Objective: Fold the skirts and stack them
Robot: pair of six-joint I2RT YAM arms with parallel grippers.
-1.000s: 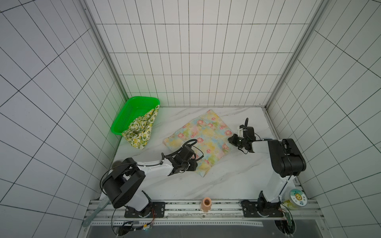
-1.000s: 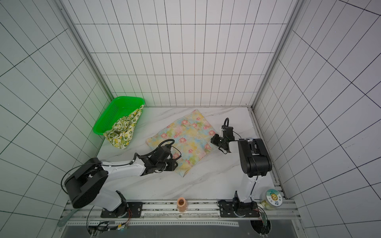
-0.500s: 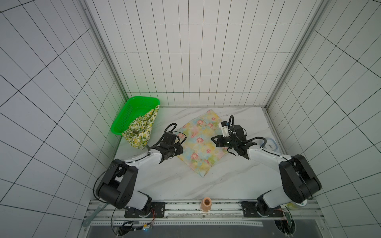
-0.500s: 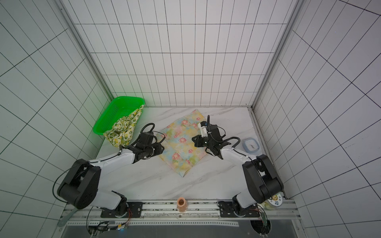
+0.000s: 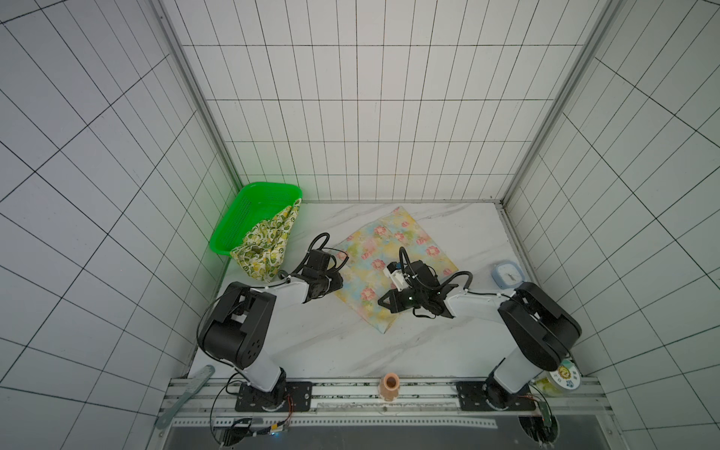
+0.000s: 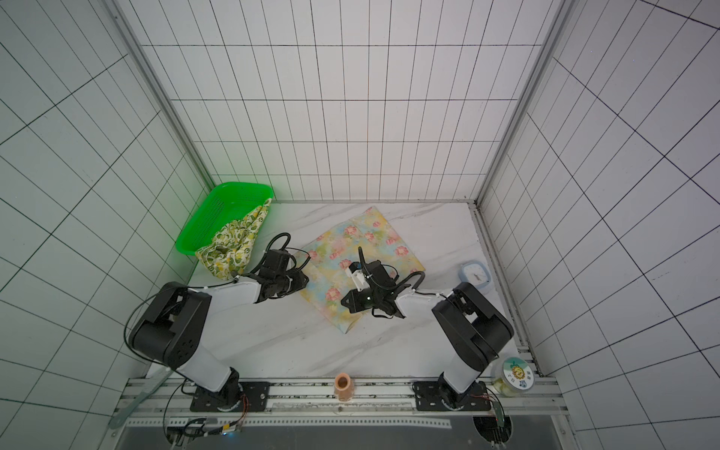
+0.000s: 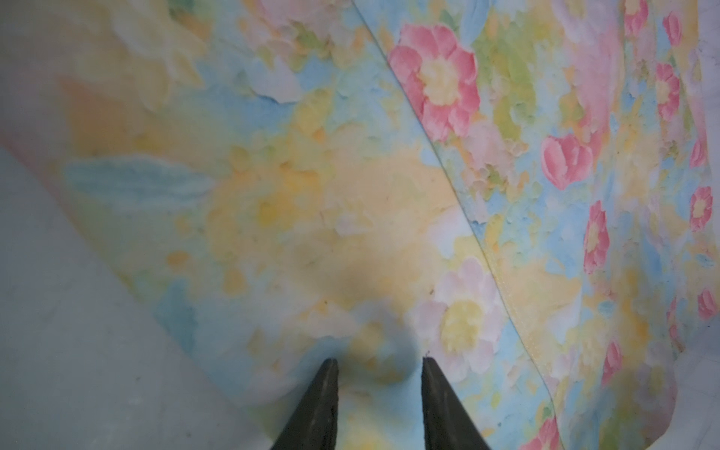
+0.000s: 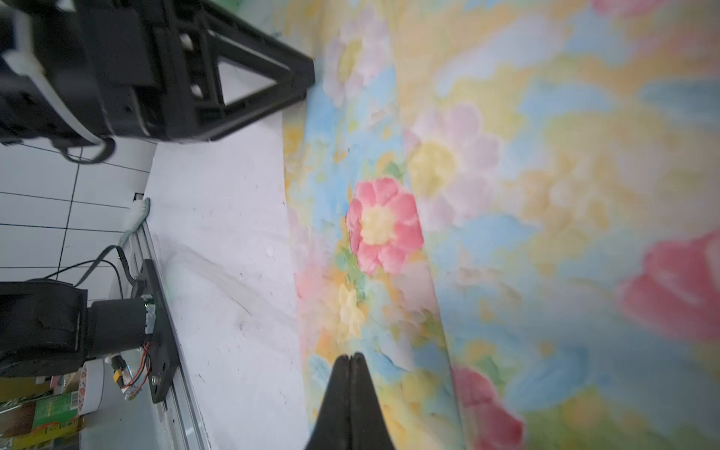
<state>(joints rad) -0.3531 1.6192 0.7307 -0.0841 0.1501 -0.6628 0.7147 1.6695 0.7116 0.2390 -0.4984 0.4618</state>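
Flowered skirt (image 5: 382,245); round lid (image 6: 516,373), label unreadable

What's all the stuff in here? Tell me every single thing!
flowered skirt: one, pastel yellow-blue with pink flowers, lying mid-table
lemon skirt: one, cream with yellow lemons and green leaves, hanging out of the basket
basket: one, bright green, back left corner of the table
clock: one, light blue, right side of the table
small cup: one, peach, on the front rail
round container: one, pale lid with a yellow picture, by the right arm's base
metal strip: one, grey, front left
table: one, white marble
left gripper: one, black, jaws apart, tips on the flowered skirt near its edge
right gripper: one, black, shut, over the flowered skirt
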